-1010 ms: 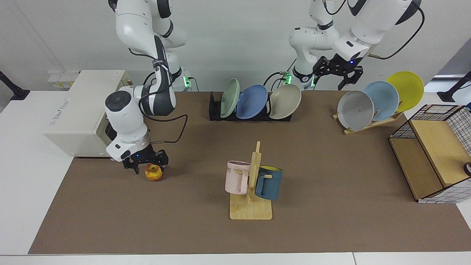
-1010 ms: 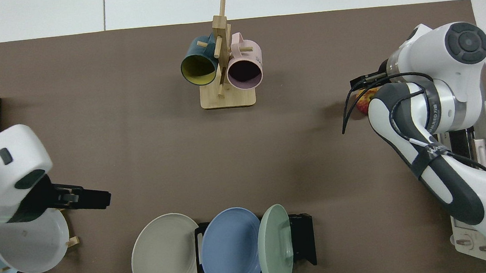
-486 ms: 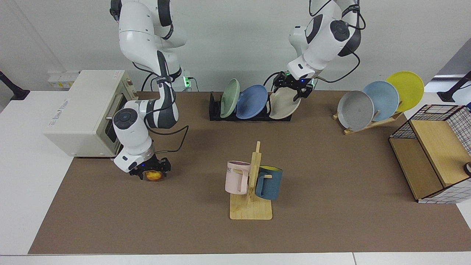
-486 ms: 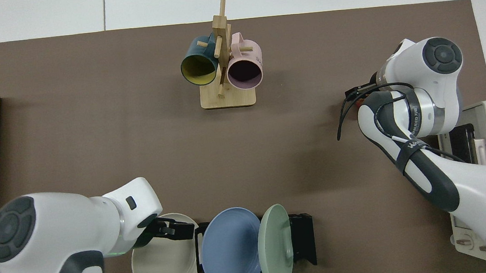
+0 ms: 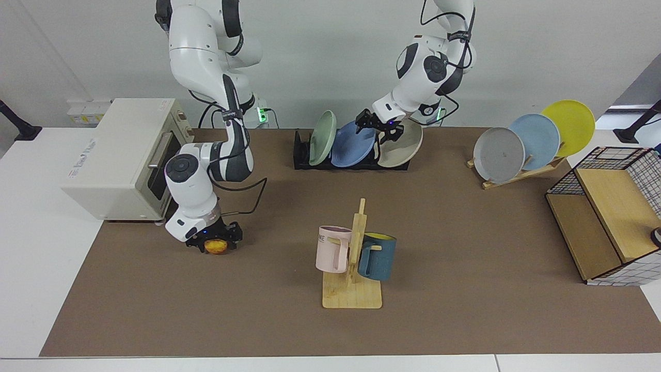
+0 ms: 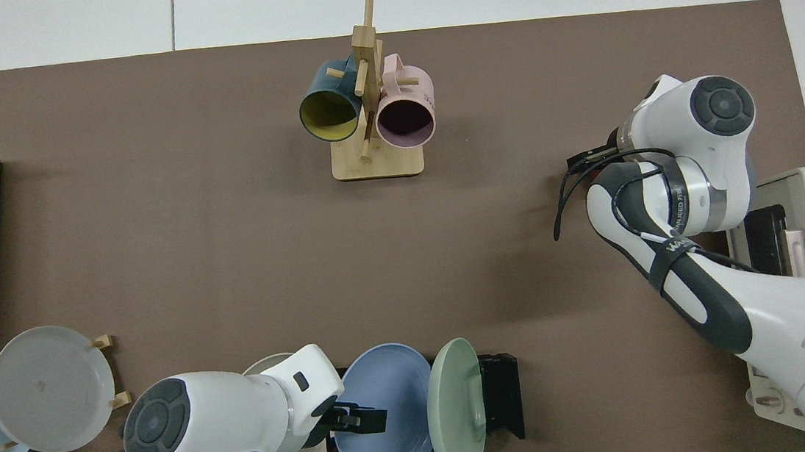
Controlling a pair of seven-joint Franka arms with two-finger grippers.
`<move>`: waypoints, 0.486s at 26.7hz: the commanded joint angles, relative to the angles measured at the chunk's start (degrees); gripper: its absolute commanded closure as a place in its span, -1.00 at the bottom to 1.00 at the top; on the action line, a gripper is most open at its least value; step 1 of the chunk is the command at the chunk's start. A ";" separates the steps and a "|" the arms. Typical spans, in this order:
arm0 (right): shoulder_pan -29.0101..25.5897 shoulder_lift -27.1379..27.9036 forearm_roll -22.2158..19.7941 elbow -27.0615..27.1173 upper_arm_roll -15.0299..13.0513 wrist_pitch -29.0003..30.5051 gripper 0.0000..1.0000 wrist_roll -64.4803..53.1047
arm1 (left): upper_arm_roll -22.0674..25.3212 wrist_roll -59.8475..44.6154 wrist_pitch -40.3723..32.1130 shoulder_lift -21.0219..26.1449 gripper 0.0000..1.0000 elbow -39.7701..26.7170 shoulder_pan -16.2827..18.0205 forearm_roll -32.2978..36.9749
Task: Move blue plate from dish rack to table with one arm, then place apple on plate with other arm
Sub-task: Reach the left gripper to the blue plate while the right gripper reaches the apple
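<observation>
Left gripper (image 5: 381, 127) is at the upper rim of the blue plate (image 5: 352, 143); its fingers stand apart, straddling the rim, and whether they touch the plate cannot be told. In the top view the gripper (image 6: 362, 421) overlaps the plate (image 6: 391, 412), and the arm hides most of the beige plate (image 5: 402, 143) beside it.

Right gripper (image 5: 214, 242) is low on the worktop (image 5: 465, 258), down over the apple (image 5: 216, 247). Only the lower part of the apple shows beneath the fingers; whether the fingers press on it cannot be made out. In the top view the arm hides the apple completely.

The rack (image 5: 304, 155) holds three plates: green (image 5: 323, 137), blue, beige. The blue plate stands in the middle slot, leaning.

A wooden stand (image 5: 521, 173) carries three more plates: grey (image 5: 498, 154), pale blue (image 5: 539, 138), yellow (image 5: 572, 124). In the top view the yellow one is out of frame and the pale blue one is cut off.

A mug tree (image 5: 353, 279) carries two mugs: pink (image 5: 333, 249), dark blue (image 5: 378, 257).
</observation>
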 commanded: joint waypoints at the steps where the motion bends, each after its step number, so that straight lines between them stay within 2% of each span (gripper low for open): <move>1: -0.24 -0.76 1.17 -1.12 0.13 1.10 0.26 -4.89 | -1.16 -3.75 2.08 -0.32 -0.69 -1.18 -1.20 -2.42; 2: -0.24 -0.76 1.17 -0.95 0.13 1.01 0.85 -6.56 | -1.60 -4.63 2.17 0.03 -0.52 -1.26 -1.20 -2.42; 3: -0.15 -0.68 1.25 -0.77 0.13 0.66 1.00 -7.27 | -2.13 -5.25 2.08 0.38 -0.24 -1.18 -1.20 -2.42; 5: -0.24 -0.68 1.25 -0.24 0.13 -0.30 1.00 -7.19 | -2.39 -5.60 1.56 0.47 0.44 -1.09 -1.20 -2.42; 7: -0.24 -0.68 1.17 0.46 0.13 -1.53 1.00 -7.10 | -2.48 -5.61 1.38 0.47 0.87 -1.00 -1.11 -2.25; 8: -0.15 -0.68 1.25 1.24 0.13 -2.15 1.00 -7.10 | -2.48 -5.61 1.20 0.56 1.00 -0.91 -1.11 -2.07; 13: 0.55 -0.68 1.25 2.83 0.13 -3.30 1.00 -7.01 | -2.40 -5.34 0.76 0.12 1.00 -0.30 -0.50 0.20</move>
